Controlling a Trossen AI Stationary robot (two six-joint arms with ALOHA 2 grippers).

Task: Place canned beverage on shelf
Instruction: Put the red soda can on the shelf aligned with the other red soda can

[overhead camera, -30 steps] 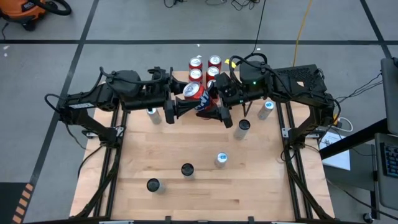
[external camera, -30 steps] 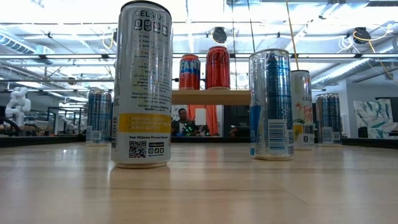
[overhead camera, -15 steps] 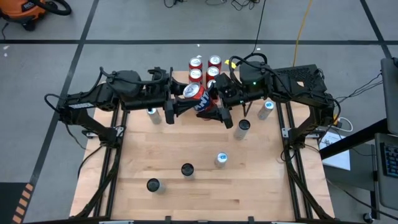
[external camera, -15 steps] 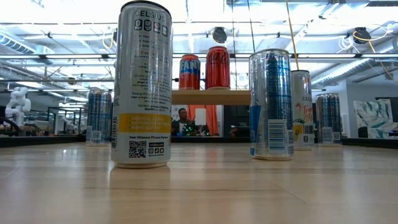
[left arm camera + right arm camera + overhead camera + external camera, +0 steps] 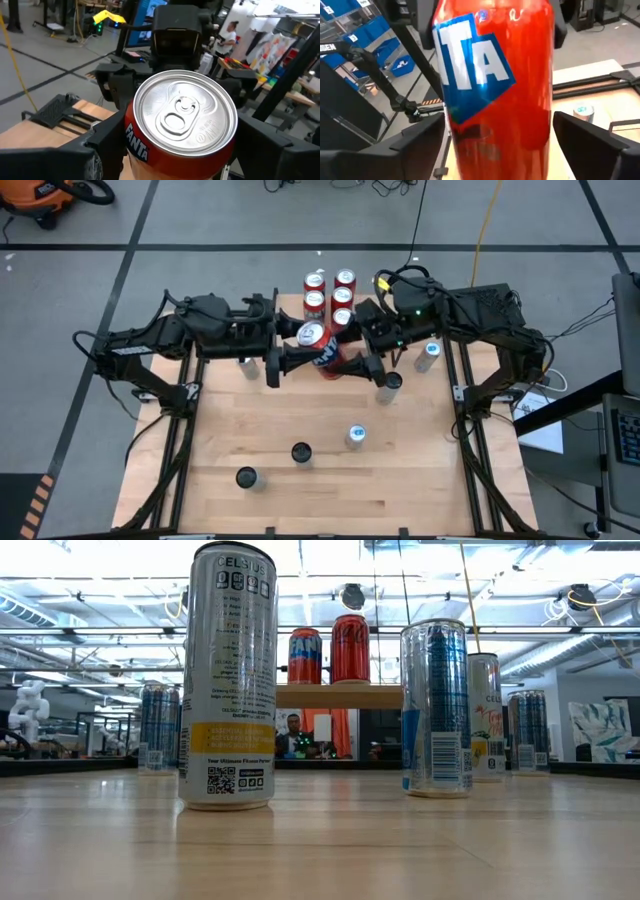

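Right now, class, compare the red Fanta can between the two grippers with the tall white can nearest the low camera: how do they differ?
The Fanta can is red and blue; the white can is pale with small print. The Fanta can is tilted above the table between the left gripper and right gripper; the white can stands upright on the table, untouched. Both are unopened-looking drink cans.

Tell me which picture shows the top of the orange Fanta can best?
The left wrist view: the Fanta can fills it, lid and pull tab facing the camera. The right wrist view shows only its side. The high view shows it small. The low view doesn't show it.
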